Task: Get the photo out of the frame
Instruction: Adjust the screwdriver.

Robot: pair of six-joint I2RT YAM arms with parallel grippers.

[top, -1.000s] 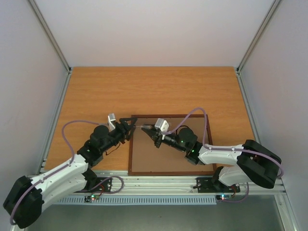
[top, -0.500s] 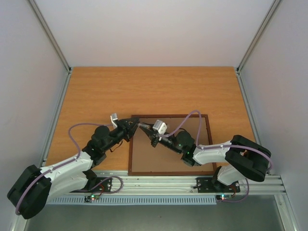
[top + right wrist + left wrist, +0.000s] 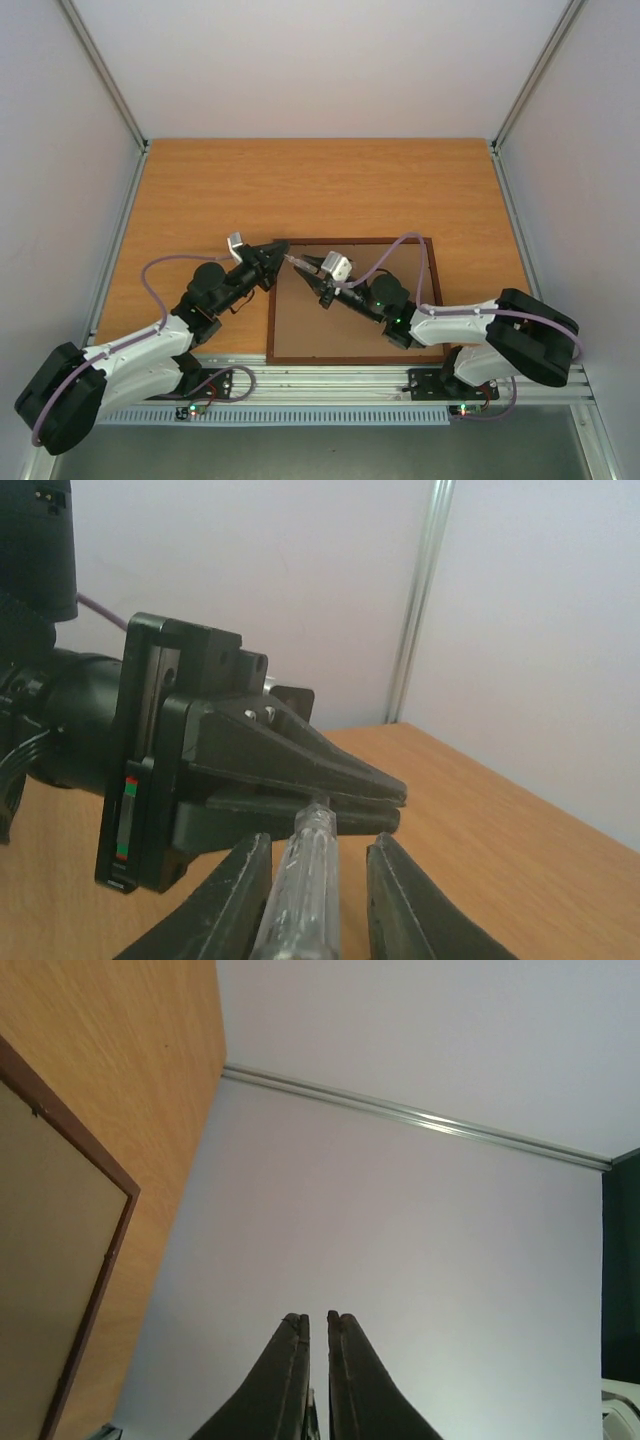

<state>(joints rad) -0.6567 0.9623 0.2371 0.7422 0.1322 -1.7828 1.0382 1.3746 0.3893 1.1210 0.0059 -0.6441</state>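
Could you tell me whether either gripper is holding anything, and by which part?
The left gripper is shut on the dark narrow end of a clear-handled tool. The right gripper's fingers flank its handle with a gap, apparently not gripping.

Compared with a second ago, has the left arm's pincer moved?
Yes. The left pincer has risen slightly, its tips still past the left rail of the thin dark reddish-brown wooden picture frame.

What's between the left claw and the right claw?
A slim clear-handled tool, seemingly a screwdriver, bridges them: its tip pinched in the shut left claw, its handle between the right claw's parted fingers. The right wrist view shows it.
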